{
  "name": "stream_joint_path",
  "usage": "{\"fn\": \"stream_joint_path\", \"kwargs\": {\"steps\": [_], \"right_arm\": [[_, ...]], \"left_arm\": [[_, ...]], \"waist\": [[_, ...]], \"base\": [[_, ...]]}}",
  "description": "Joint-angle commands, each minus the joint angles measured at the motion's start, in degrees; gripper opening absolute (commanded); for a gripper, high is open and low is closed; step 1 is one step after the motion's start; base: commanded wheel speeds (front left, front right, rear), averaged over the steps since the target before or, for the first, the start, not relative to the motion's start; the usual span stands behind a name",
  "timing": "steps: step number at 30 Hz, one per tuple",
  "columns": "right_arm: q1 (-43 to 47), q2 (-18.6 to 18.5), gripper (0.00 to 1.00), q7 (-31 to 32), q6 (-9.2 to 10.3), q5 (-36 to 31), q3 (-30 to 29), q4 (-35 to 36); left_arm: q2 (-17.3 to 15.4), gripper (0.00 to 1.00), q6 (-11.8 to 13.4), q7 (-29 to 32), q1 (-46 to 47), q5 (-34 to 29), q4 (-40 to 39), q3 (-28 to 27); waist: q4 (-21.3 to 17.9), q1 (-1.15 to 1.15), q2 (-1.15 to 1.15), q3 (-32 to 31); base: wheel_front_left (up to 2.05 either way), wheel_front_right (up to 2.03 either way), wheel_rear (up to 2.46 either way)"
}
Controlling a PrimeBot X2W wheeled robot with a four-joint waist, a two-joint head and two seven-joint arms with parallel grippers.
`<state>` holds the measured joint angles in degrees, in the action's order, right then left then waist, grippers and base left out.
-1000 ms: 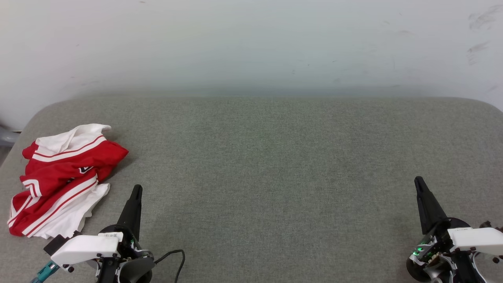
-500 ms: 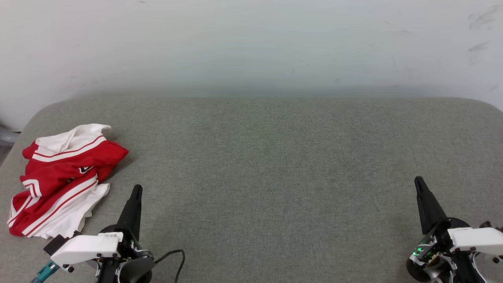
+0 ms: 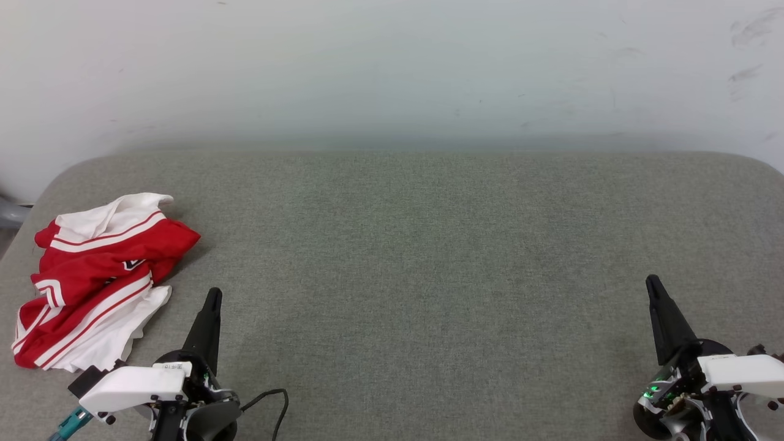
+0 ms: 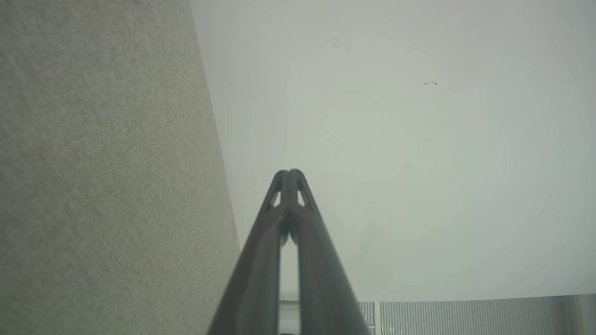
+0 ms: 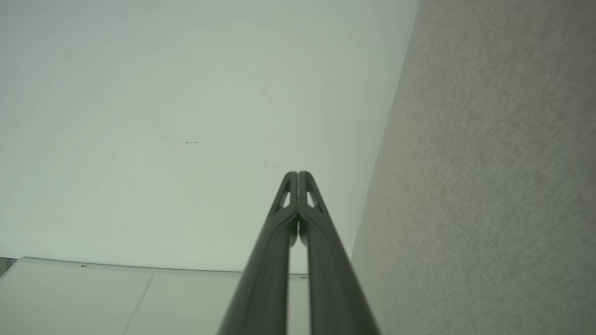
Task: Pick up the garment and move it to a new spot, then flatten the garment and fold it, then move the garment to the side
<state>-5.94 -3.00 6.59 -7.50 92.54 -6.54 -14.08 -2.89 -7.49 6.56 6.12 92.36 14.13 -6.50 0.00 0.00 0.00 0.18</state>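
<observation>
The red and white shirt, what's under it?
The garment lies crumpled on the grey fabric surface. Whether anything hides beneath its folds cannot be seen; the cloth covers that patch.

Looks like a plain test room or lab: wide grey cloth-covered table (image 3: 429, 245) before a bare white wall (image 3: 392, 61) (scuffed, smudged at the right).

Grey fabric-covered table (image 3: 429, 245); pale scuffed wall (image 3: 392, 61) behind; ribbed panel (image 4: 465, 316), maybe radiator.
</observation>
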Motion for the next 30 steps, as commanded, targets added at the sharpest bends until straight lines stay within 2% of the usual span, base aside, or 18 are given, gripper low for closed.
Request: {"fn": "stream_joint_path", "kwargs": {"steps": [1, 2, 10, 14, 19, 30], "right_arm": [[-0.7, 0.2, 0.0, 0.0, 0.02, -0.3, 0.0, -0.1], [0.0, 0.0, 1.0, 0.0, 0.0, 0.0, 0.0, 0.0], [1.5, 0.0, 1.0, -1.4, 0.0, -0.8, 0.4, -0.8], [1.6, 0.0, 1.0, -2.5, 0.0, -4.0, 0.2, -0.1], [1.8, 0.0, 1.0, -3.9, 0.0, -10.1, -0.1, 1.9], [2.3, 0.1, 1.0, -6.7, 0.0, -25.4, 0.5, 6.5]], "left_arm": [[0.1, 0.0, -0.1, 0.1, 0.4, 0.1, -0.1, -0.1], [0.0, 1.0, 0.0, 0.0, 0.0, 0.0, 0.0, 0.0], [0.1, 1.0, 0.0, -1.4, -1.3, -0.6, 0.5, 0.2], [0.1, 1.0, 0.0, -2.6, -1.3, -3.1, -0.1, -0.3], [0.1, 1.0, 0.6, -3.9, -1.1, -9.1, -1.7, -0.8], [0.1, 1.0, 4.8, -6.7, -1.4, -23.4, -6.6, 1.3]], "waist": [[0.0, 0.0, 0.0, 0.0], [0.0, 0.0, 0.0, 0.0], [0.0, 0.0, 0.0, 0.0], [0.0, 0.0, 0.0, 0.1], [0.1, 0.0, 0.0, 0.1], [0.1, 0.0, 0.0, 0.2]], "base": [[0.0, 0.0, 0.0], [0.0, 0.0, 0.0], [0.0, 0.0, 0.0], [0.0, 0.0, 0.0], [0.0, 0.0, 0.0], [0.0, 0.0, 0.0]]}}
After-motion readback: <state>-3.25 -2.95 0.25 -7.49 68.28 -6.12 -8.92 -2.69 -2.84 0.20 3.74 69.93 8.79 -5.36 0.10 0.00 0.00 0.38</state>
